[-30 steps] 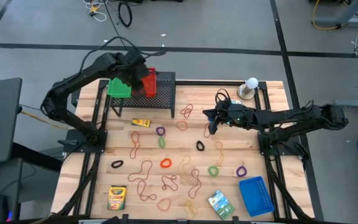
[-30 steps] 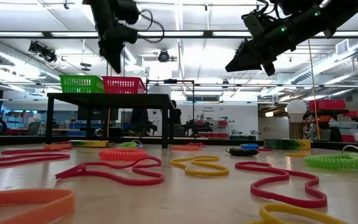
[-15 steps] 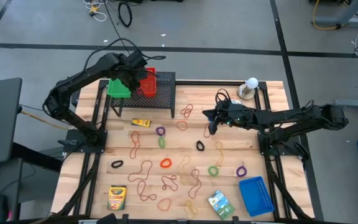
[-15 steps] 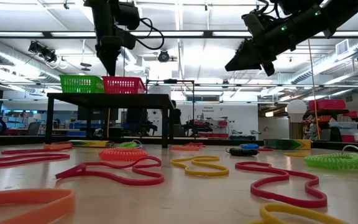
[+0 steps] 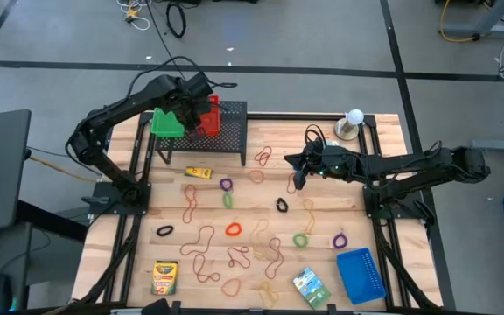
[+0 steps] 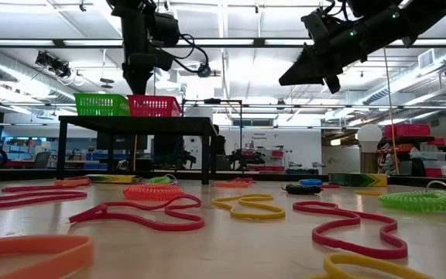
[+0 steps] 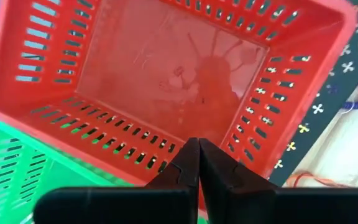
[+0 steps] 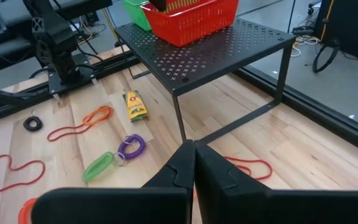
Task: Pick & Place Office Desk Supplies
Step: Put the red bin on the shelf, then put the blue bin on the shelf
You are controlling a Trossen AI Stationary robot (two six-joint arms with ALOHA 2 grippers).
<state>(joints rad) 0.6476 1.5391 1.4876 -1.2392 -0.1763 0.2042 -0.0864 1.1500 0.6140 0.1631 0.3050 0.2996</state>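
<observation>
My left gripper [image 5: 205, 107] is shut and hangs, fingers down, over the red basket [image 5: 213, 118] on the black rack [image 5: 233, 138]. In the left wrist view its fingertips [image 7: 198, 163] meet above the basket's bare floor [image 7: 166, 74]. A green basket [image 5: 166, 122] stands beside the red one. My right gripper [image 5: 297, 180] is shut and hovers above the table near a red rubber band [image 5: 291, 181]. Several coloured rubber bands [image 5: 233, 229] lie on the wood, along with two crayon boxes [image 5: 199, 172] [image 5: 164, 276] and a green packet [image 5: 310, 286].
A white ball on a round base [image 5: 353, 119] stands at the far right corner. A blue slotted tray [image 5: 360, 275] lies at the near right. The rack's legs [image 8: 178, 118] stand between the far-left boards and the bands. Black frame rails [image 5: 134, 219] run along both table sides.
My left gripper has moved a little down toward the red basket, and has turned slightly.
</observation>
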